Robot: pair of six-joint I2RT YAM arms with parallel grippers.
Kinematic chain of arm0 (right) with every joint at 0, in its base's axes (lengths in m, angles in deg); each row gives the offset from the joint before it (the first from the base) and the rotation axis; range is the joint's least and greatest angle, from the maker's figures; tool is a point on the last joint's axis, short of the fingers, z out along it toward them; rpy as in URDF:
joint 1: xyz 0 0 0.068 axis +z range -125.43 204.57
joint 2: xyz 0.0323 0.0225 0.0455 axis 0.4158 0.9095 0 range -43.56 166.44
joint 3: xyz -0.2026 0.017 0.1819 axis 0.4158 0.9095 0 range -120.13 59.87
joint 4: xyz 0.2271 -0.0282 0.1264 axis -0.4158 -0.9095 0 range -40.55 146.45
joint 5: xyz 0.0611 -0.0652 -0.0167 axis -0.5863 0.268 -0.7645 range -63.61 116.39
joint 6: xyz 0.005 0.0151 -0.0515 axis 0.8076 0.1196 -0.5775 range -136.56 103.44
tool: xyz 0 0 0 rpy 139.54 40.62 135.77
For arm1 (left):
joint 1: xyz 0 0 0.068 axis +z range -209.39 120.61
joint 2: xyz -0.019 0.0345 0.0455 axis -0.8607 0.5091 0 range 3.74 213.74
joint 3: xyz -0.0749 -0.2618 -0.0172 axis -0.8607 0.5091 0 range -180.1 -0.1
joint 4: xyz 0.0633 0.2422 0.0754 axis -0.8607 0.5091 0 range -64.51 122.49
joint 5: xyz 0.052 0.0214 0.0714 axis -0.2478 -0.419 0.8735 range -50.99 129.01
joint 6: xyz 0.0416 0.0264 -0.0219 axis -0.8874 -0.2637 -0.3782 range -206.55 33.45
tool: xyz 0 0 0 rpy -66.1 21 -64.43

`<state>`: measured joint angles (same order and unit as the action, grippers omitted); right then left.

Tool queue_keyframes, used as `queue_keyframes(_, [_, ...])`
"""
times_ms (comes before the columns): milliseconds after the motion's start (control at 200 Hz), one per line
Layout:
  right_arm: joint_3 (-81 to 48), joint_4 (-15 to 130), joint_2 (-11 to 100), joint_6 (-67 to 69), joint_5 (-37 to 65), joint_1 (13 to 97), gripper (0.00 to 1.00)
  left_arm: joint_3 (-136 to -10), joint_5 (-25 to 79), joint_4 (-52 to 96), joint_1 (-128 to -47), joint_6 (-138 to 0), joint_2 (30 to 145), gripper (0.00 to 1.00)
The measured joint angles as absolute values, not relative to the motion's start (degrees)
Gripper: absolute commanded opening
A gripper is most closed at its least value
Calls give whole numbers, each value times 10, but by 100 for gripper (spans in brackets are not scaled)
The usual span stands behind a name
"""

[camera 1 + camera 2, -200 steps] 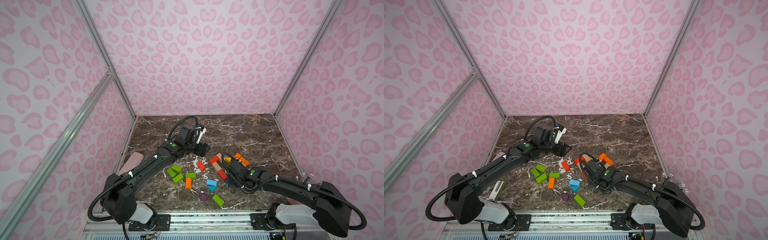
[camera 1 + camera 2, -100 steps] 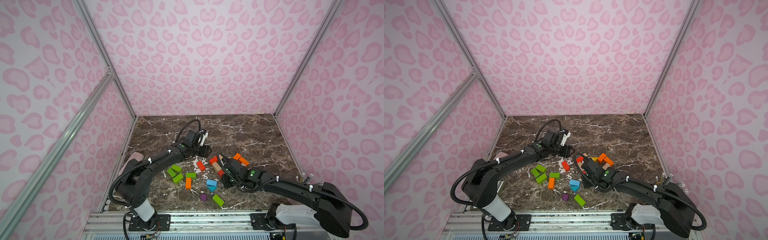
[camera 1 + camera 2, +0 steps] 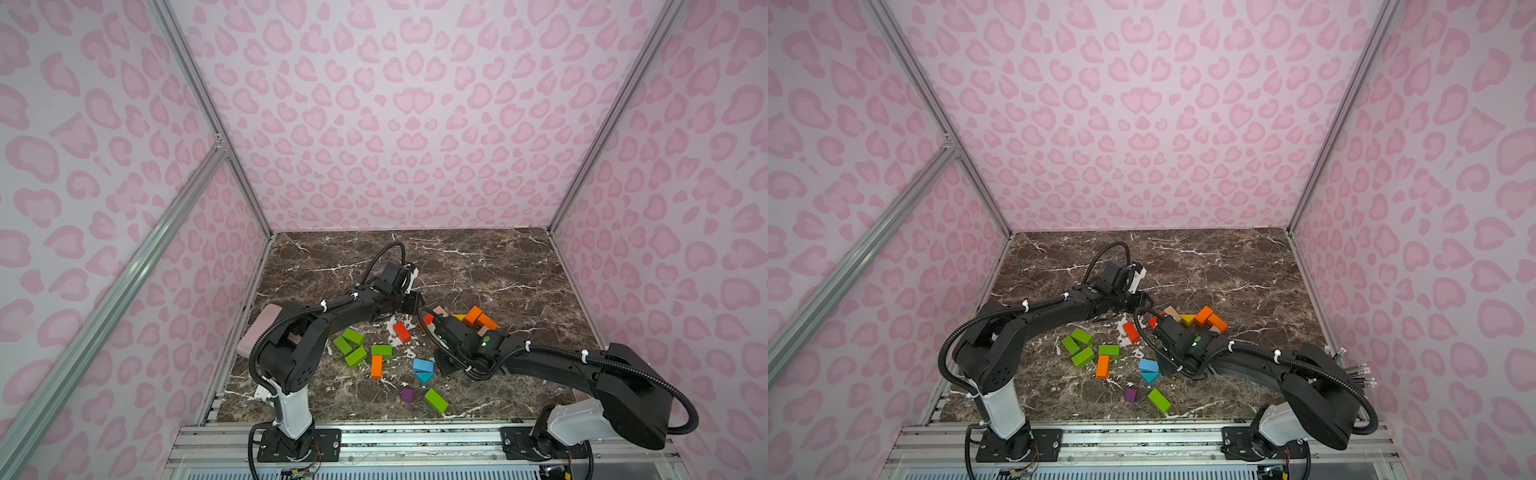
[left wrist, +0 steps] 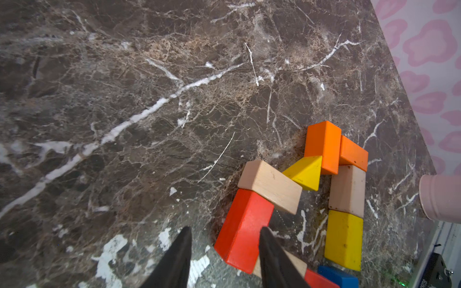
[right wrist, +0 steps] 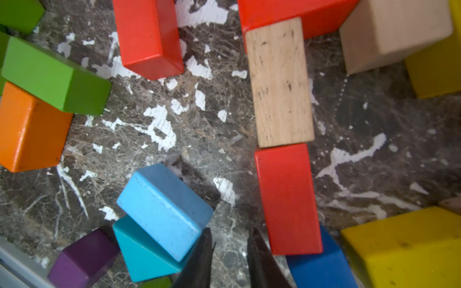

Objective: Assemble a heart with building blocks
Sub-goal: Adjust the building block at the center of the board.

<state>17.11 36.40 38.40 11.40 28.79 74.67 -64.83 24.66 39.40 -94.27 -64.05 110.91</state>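
Bearings are read in the top views, with twelve at the back wall. The heart outline (image 3: 478, 319) lies flat on the marble table (image 3: 478, 266), just toward three o'clock of its middle.

The ring is judged closed:
- One lobe is formed by a red brick (image 4: 244, 229) and a tan brick (image 4: 269, 187).
- The notch is marked by a yellow prism (image 4: 304, 172).
- The other lobe is formed by two orange bricks (image 4: 324, 147).
- A second tan brick (image 4: 346, 190) and a yellow brick (image 4: 344, 239) run down to a blue block (image 4: 336, 278) at the tip.
- The return side is made by a tan piece (image 5: 279, 82) and a red piece (image 5: 287, 199).

The interior is bare. Loose stock is noted at the heart's eight o'clock, including green bricks (image 3: 353, 336), a light blue block (image 3: 423, 365) and a purple cube (image 3: 407, 395). Whether filling is required cannot be told. Otherwise only squaring of joints is judged outstanding.

The left gripper (image 4: 224, 232) is placed at the heart's ten o'clock, fingers moderately apart and nothing clamped. The right gripper (image 5: 229, 232) is at seven o'clock, fingers drawn almost together on nothing.
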Motion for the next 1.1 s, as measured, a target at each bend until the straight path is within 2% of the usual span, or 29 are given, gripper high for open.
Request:
queue_keyframes(545, [168, 357, 387, 93, 303, 733, 28, -648, 237, 386, -942, -641, 1133, 41])
queue_keyframes(1105, [211, 333, 306, 71, 254, 733, 30, -654, 235, 392, -958, -646, 1155, 37])
